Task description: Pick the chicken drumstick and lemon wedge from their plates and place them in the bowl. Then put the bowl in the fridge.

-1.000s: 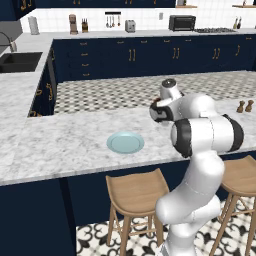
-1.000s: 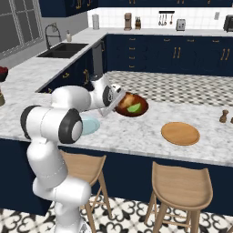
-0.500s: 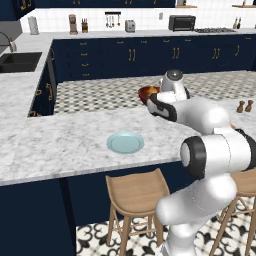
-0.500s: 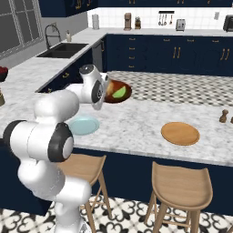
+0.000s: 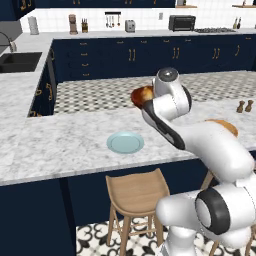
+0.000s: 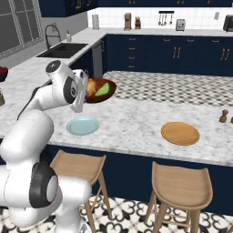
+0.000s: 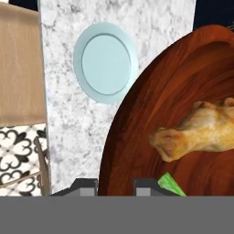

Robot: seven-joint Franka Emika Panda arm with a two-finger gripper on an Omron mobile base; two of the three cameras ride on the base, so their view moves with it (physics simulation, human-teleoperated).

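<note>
Since half a second ago the arm has swung further toward the left end of the desk, carrying the shallow, glossy dark reddish-brown wooden bowl [image 6: 101,90] with it; the bowl now hangs in the air above the desk's far edge, over the patterned floor beyond, clear of the marble top. The end effector [image 7: 116,183] is closed on the bowl's rim, its two dark fingertips [image 7: 85,185] set one to each side of the rim at the bottom of the hand view. Inside the bowl lie the lumpy golden-brown cooked chicken drumstick [image 7: 201,130] and, just beside it, the small bright yellow-green lemon wedge [image 6: 103,88], both resting on the bowl's inner surface. The round pale light-blue plate [image 5: 125,142] sits bare on the grey-veined marble desk [image 6: 136,123] near its front edge, below and in front of the held bowl. The round tan wooden plate [image 6: 180,133] lies well apart from it, toward the right end of the desk, also near the front edge. Two wooden stools [image 6: 182,189] stand under the desk's front edge.
</note>
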